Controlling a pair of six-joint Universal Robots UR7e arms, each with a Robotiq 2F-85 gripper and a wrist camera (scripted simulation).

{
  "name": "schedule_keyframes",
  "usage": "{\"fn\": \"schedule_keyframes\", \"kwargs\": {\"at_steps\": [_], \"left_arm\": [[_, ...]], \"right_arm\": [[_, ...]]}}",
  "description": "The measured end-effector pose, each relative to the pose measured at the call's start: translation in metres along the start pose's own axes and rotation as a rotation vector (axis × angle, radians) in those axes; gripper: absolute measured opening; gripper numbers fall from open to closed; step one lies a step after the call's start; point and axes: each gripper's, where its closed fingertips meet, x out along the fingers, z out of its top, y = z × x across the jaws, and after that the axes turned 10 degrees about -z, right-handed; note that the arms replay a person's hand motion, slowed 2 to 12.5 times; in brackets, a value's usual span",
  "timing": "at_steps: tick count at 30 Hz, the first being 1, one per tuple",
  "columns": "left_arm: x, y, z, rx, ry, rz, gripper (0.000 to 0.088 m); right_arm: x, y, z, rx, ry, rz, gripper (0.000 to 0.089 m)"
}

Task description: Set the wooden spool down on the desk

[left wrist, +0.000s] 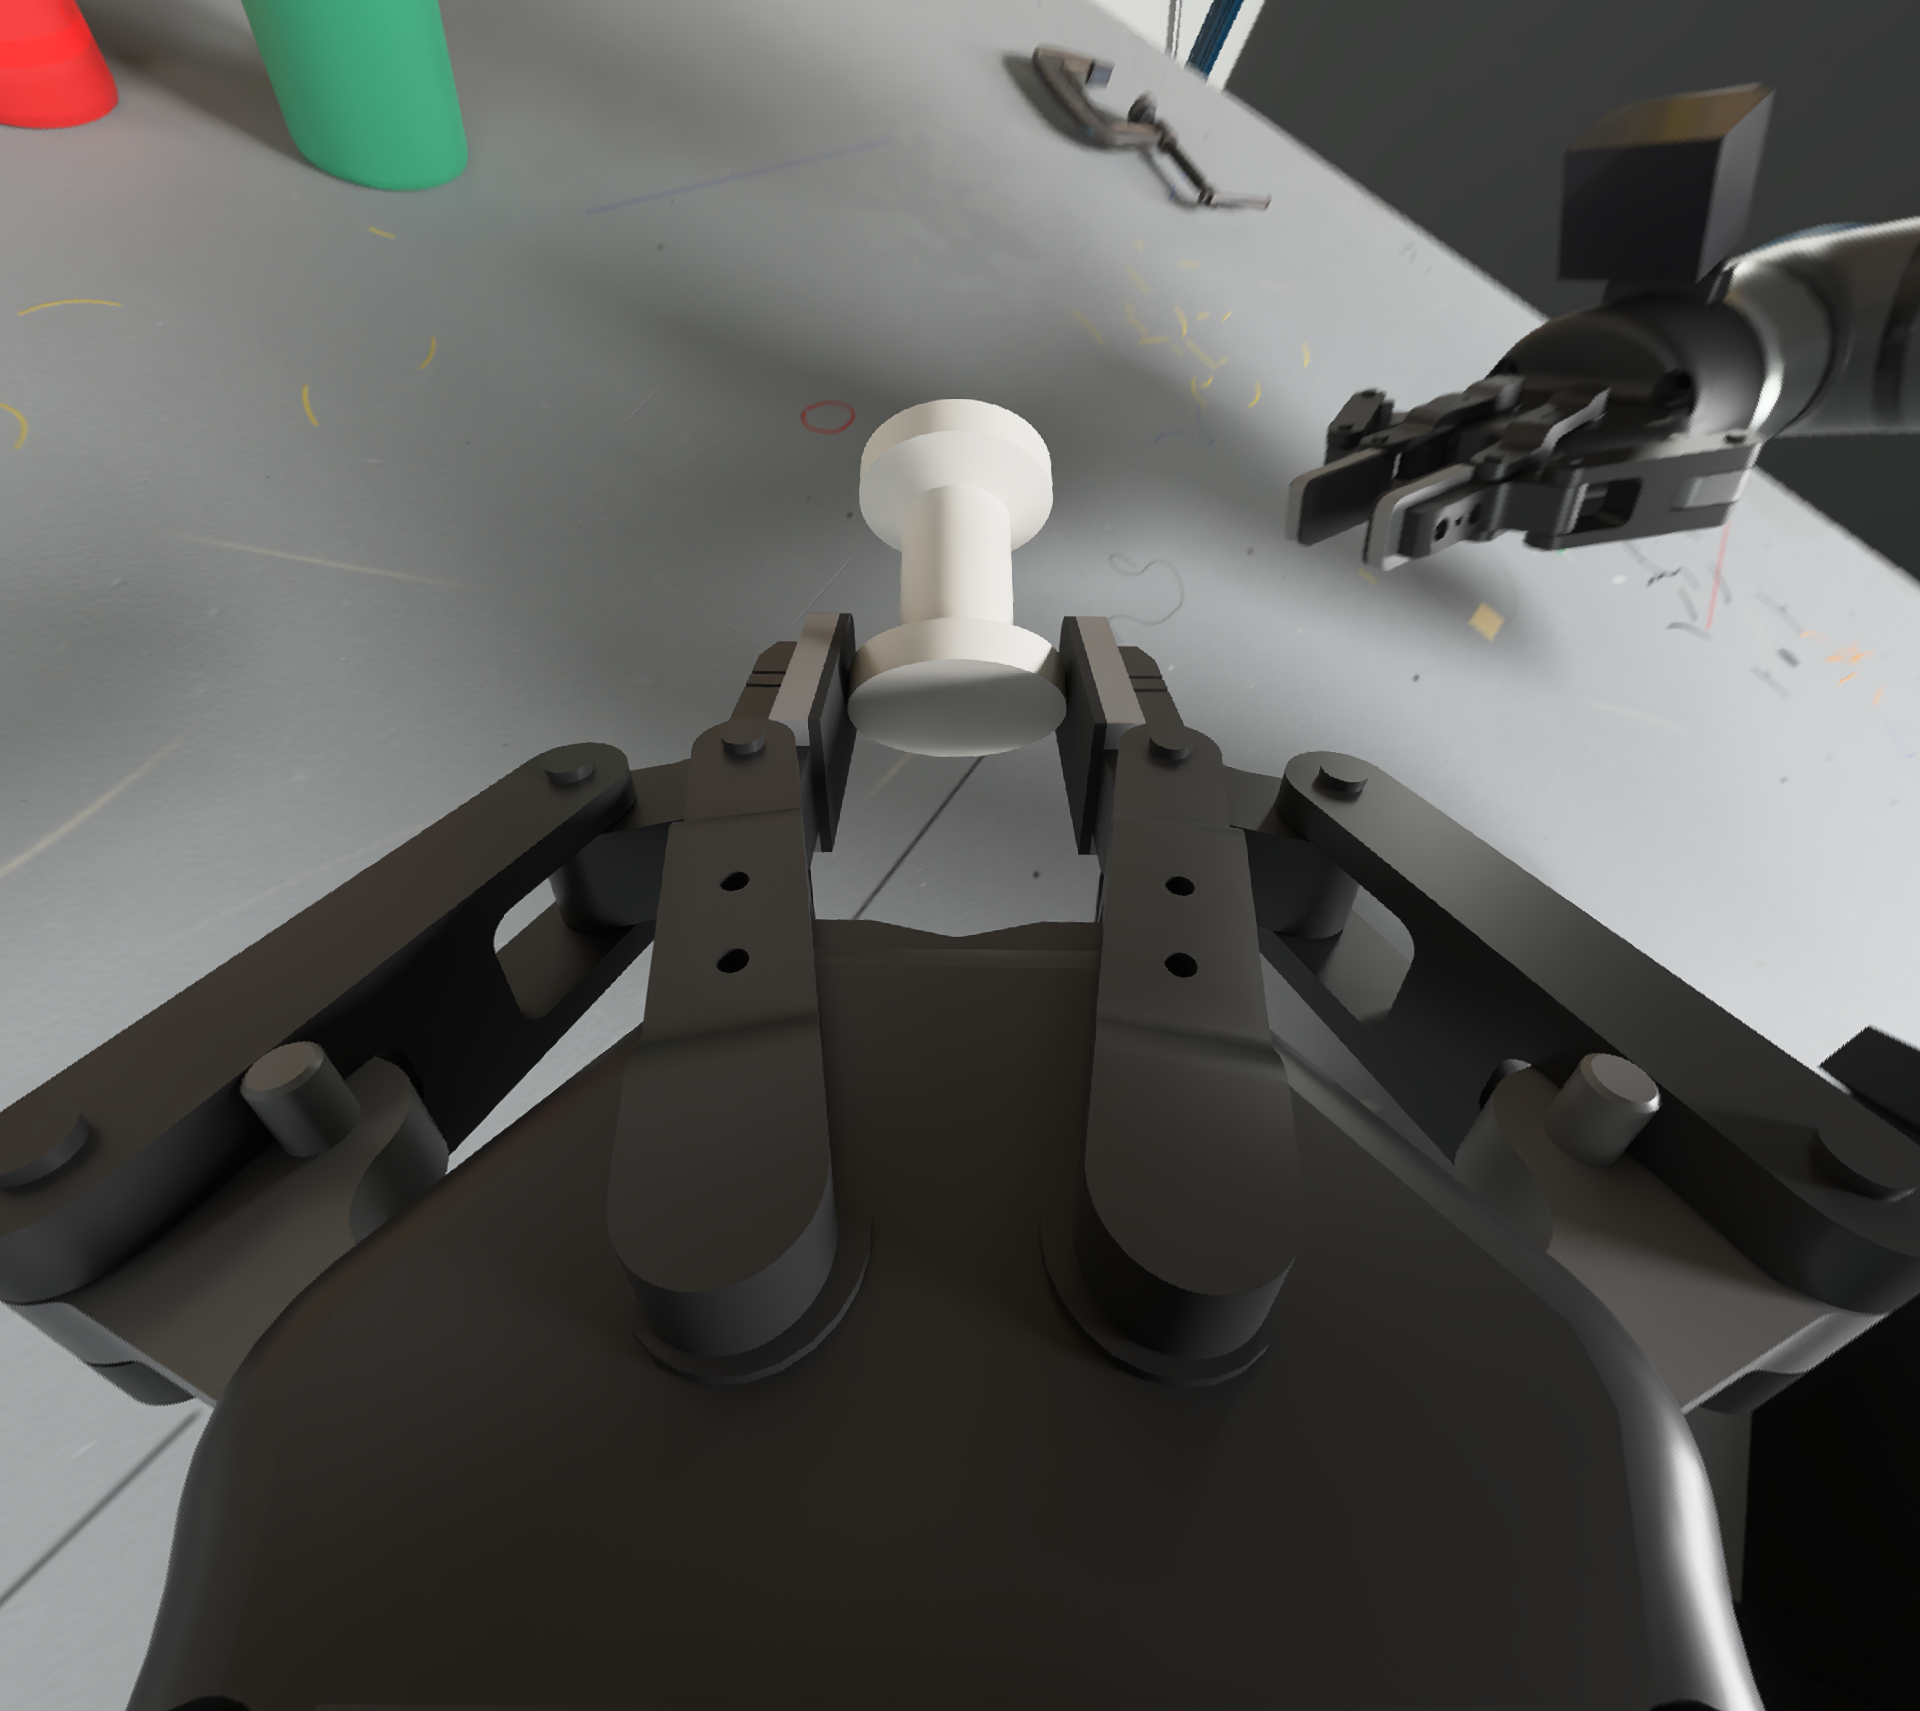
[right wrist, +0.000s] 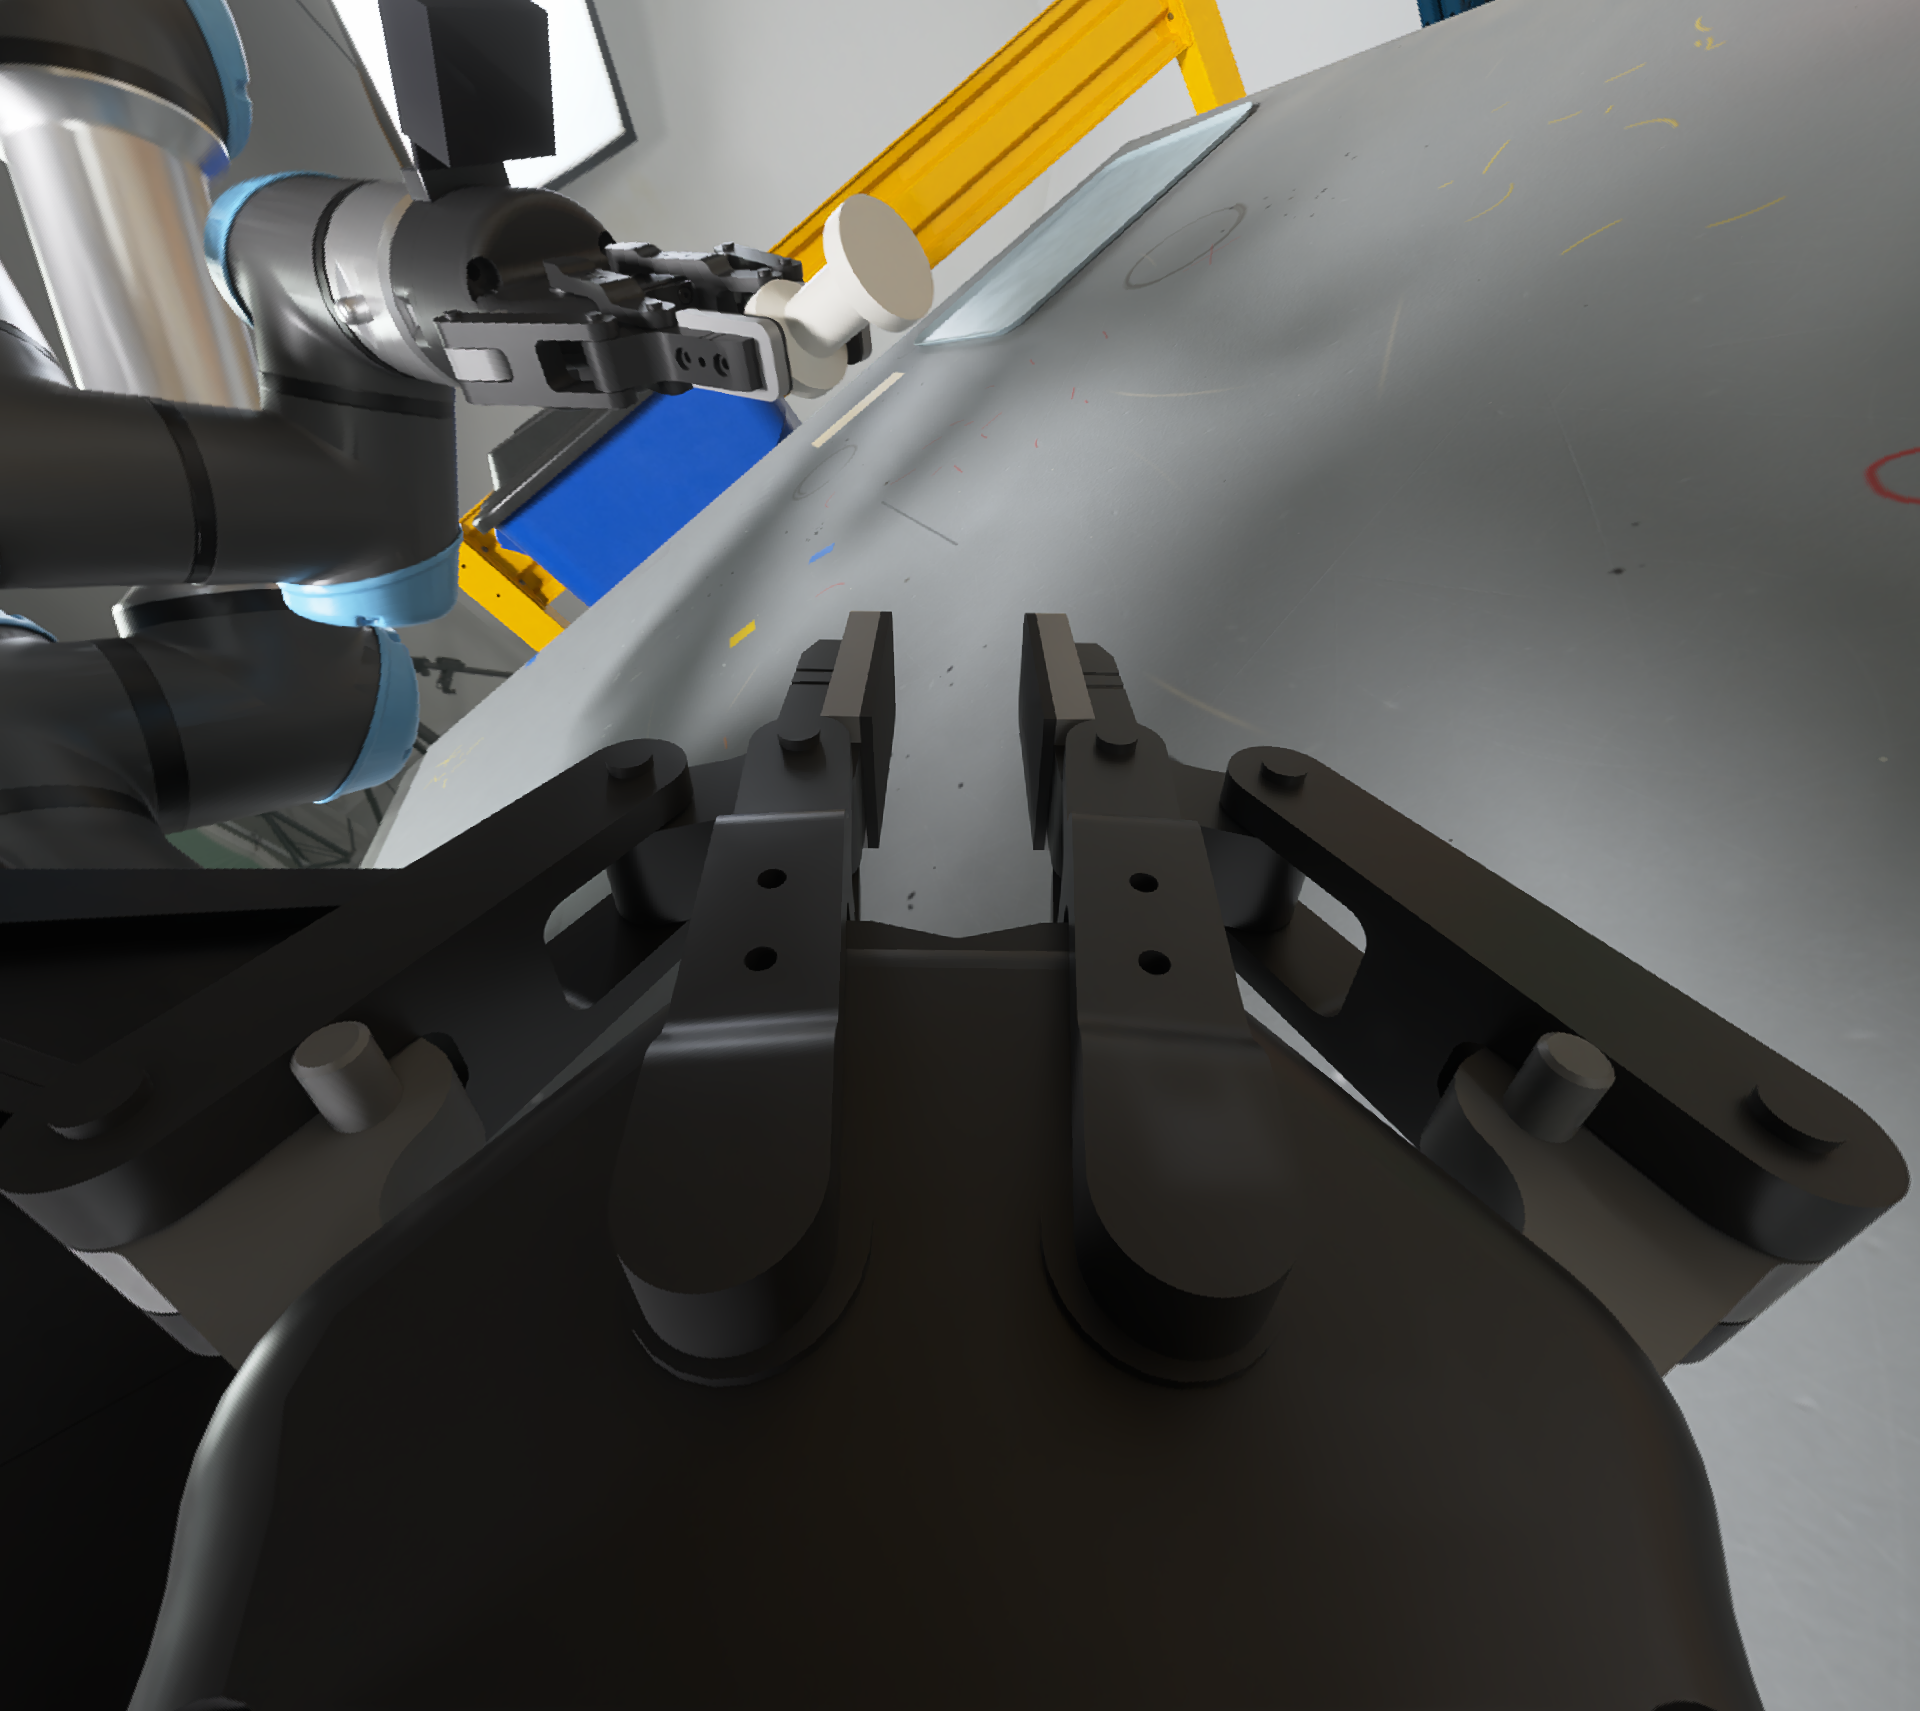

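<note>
My left claw (left wrist: 956, 695) pinches the pale, rigid, likely light spool (left wrist: 954, 560) by one flange, above the table (left wrist: 623, 311); my right claw (right wrist: 956, 705) is partly open, empty.

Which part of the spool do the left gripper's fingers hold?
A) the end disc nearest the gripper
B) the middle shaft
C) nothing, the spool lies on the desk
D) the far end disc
A: the left gripper clamps the near end disc of the wooden spool.
</note>
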Motion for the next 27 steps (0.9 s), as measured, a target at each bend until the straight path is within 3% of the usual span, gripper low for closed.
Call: {"fn": "schedule_keyframes", "kwargs": {"at_steps": [14, 27], "left_arm": [[0.003, 0.044, 0.003, 0.147, 0.389, 0.151, 0.035], [0.019, 0.081, 0.0, 0.188, 0.762, 0.165, 0.035]], "right_arm": [[-0.001, -0.007, 0.004, 0.07, -0.001, 0.0, 0.0215], [-0.007, -0.011, 0.006, 0.073, 0.005, -0.033, 0.0211]]}}
